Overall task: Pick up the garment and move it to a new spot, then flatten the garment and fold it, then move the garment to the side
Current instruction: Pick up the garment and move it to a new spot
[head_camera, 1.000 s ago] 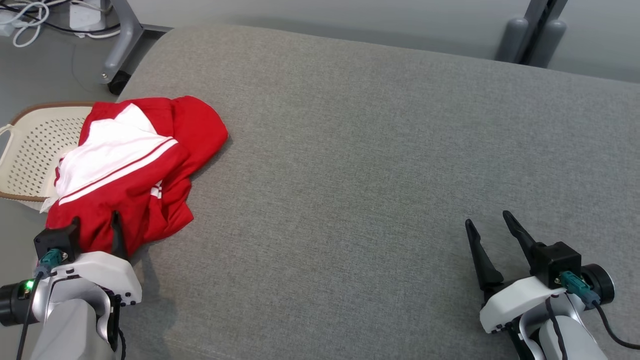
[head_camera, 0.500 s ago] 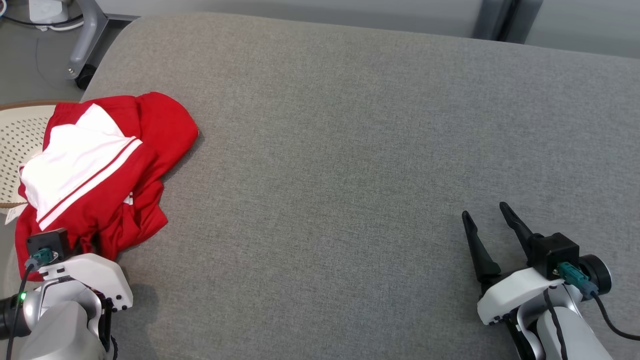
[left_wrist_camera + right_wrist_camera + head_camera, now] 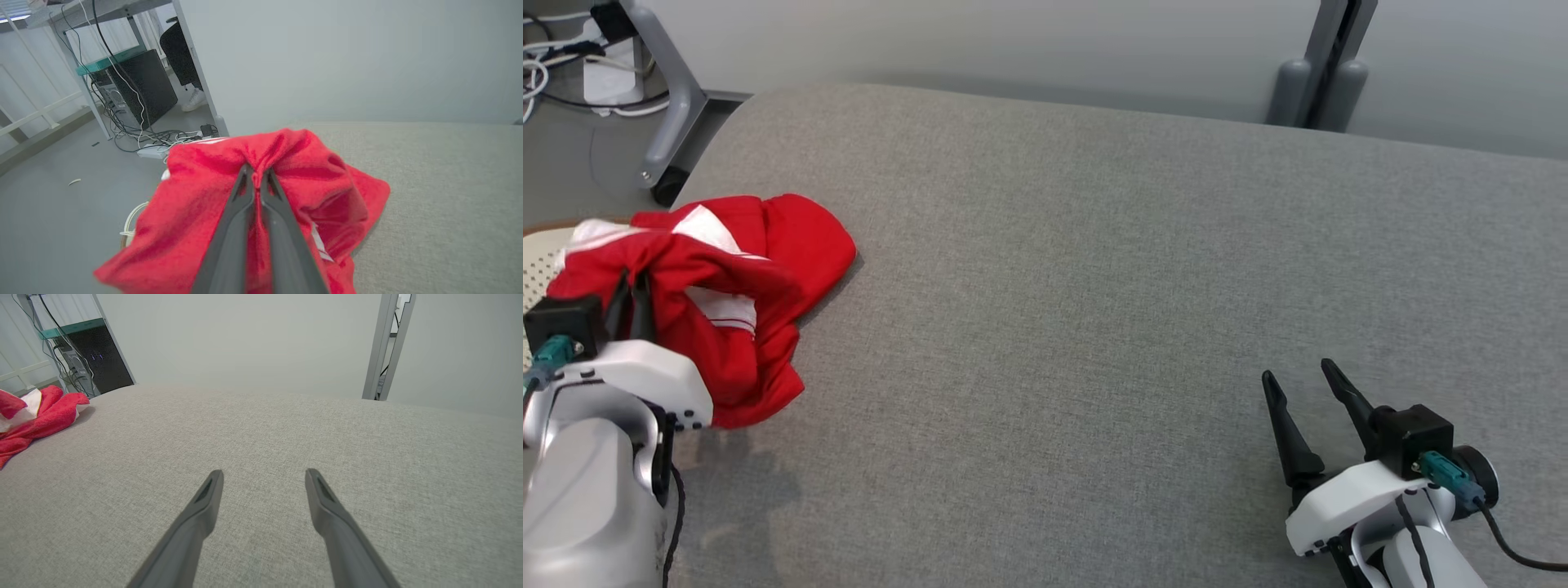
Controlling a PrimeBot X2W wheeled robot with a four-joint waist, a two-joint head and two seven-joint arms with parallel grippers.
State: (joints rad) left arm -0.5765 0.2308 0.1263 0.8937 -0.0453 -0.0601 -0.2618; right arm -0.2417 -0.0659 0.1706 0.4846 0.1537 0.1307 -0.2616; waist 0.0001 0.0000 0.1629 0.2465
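left jaws pinched on red cloth, right jaws wide and empty

left gripper: jaws drawn nearly together, a fold of the garment nipped between the tips. cloth puckers to a peak at the pinch and drapes down both sides of the fingers.

right gripper: jaws spread wide, holding nothing, low over bare grey padded surface, well apart from the garment.

garment, red with white panels, sits bunched at the surface's left edge near the rounded far-left corner; its right lobe lies on the padding.

around: cream perforated basket just off the left edge, partly under the cloth. a wheeled frame leg and cables on the floor beyond the corner. grey post behind the far edge.

open room: padding between the two grippers is bare.
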